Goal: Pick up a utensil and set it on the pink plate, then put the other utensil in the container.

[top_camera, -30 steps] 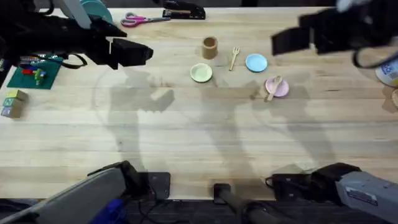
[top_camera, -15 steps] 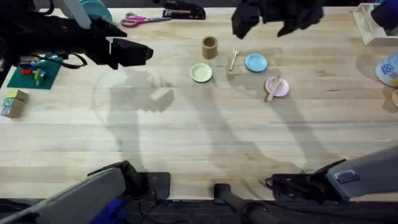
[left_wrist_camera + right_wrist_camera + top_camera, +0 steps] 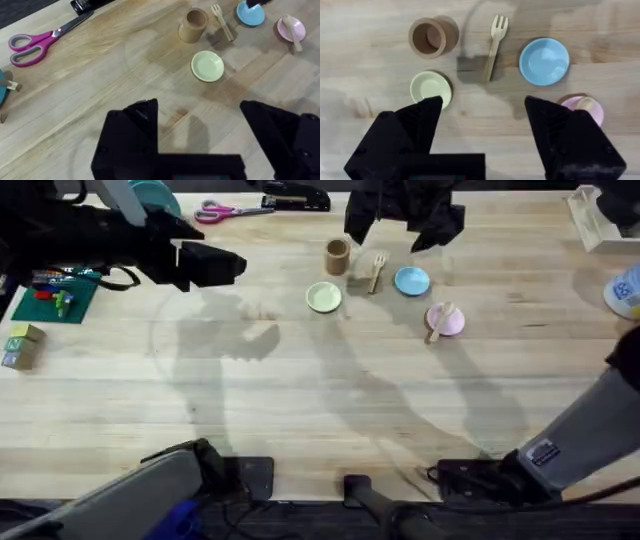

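A: Pale wood first: our small wooden fork [image 3: 493,44] lies flat on the table between the brown cylindrical cup [image 3: 428,37] and the light blue plate [image 3: 544,61], prongs pointing away from our bases, touching neither.

B: And the small round-headed wooden spoon [image 3: 439,320]?

A: It rests across the little pink plate [image 3: 452,326], so we judge that half done. Only the fork is left for the cup.

B: That explains our right gripper [image 3: 482,127]: it hangs above the fork with its black fingers spread wide and nothing between them, the handle lined up in the gap, ready to come down on it.

A: Our left gripper [image 3: 200,140] is well apart over bare table, fingers also spread and empty, out of the way. The pale yellow-green plate [image 3: 207,66] plays no part.
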`<state>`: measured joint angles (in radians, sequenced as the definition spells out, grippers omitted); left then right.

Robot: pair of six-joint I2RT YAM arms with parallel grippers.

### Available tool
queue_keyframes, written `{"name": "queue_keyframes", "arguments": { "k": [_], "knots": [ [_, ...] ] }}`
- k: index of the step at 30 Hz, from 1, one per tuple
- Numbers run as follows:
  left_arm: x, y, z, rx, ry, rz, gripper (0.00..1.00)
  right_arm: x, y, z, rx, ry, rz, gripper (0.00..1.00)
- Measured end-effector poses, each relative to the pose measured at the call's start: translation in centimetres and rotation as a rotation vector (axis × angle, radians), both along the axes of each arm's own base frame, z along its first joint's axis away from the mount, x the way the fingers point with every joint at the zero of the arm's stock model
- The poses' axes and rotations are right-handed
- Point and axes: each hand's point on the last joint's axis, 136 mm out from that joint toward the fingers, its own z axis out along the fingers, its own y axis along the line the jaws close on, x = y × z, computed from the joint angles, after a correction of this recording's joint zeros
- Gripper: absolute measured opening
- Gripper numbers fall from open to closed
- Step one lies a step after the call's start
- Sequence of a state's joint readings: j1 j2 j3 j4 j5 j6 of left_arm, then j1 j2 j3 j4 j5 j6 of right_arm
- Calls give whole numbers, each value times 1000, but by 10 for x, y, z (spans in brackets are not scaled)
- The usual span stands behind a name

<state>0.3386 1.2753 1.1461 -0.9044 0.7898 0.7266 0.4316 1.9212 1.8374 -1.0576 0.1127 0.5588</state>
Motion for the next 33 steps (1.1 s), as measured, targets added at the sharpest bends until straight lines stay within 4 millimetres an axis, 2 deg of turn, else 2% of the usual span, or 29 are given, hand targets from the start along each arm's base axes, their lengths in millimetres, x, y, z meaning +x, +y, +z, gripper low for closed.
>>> {"name": "queue_keyframes", "arguments": {
  "k": [11, 28, 33],
  "knots": [
    [0, 0, 0, 0, 0, 0, 995, 22, 10, -31, 44, 7, -122, 997],
    [-4, -2, -3, -9, 26, 0, 994, 33, 12, -90, 26, 92, -208, 999],
    [-5, -2, -3, -9, 26, 0, 995, 40, 14, -92, 38, 76, -216, 999]
  ]
}}
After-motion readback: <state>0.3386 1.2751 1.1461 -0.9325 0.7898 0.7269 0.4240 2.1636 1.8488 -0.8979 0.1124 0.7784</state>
